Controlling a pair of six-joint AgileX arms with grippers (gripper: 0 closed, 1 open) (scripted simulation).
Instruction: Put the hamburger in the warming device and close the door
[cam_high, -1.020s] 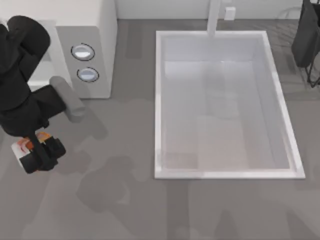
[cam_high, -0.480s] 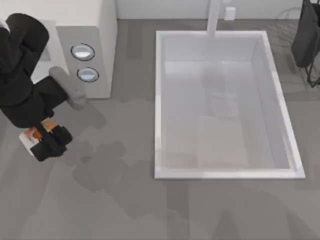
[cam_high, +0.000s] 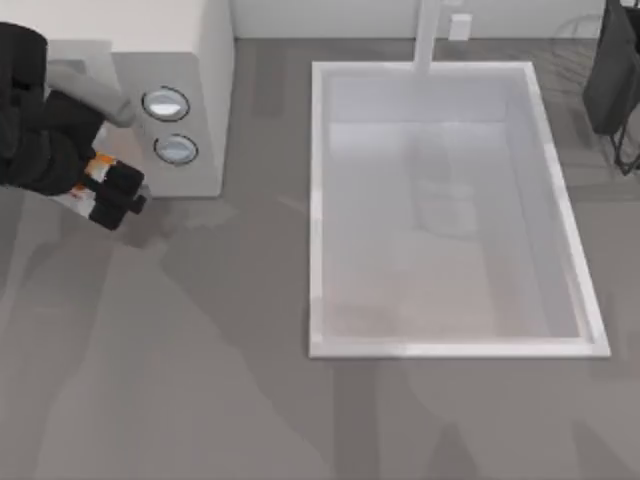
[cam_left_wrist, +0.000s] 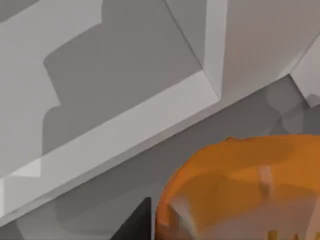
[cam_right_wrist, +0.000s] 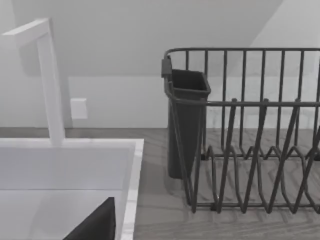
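Left gripper (cam_high: 112, 192) is clamped on the hamburger (cam_high: 100, 166), carrying it up at the top view's left edge, right by the front of the warming device (cam_high: 205, 90), just below the two dials (cam_high: 167, 104) and a bit to their left. Top view only gives a sliver of orange/white between the black fingers. Left wrist view is way better: hamburger (cam_left_wrist: 250, 187) fills the lower corner, w/ the white front frame of the warming device (cam_left_wrist: 125, 130) and its grey inside right past it.

So imo the step in hand is the insertion, burger's basically at the mouth of the box but not inside yet. Tips for doing it well:

- keep the grip closed til the burger is clearly past that white frame edge and over the grey floor, don't drop it on the lip
- carry it high enough to clear the sill, it looks close to it in the wrist view
- go in straight, the side wall w/ the dial panel is near and the arm is bulky
- release low, then back out the same path so nothing gets dragged out

Can't make out the door for sure from here, so find it before the closing swing.

Right arm is parked over by the dish rack (cam_right_wrist: 250, 135) near the sink (cam_high: 450, 210), well apart from all this, can't tell what its fingers are doing.
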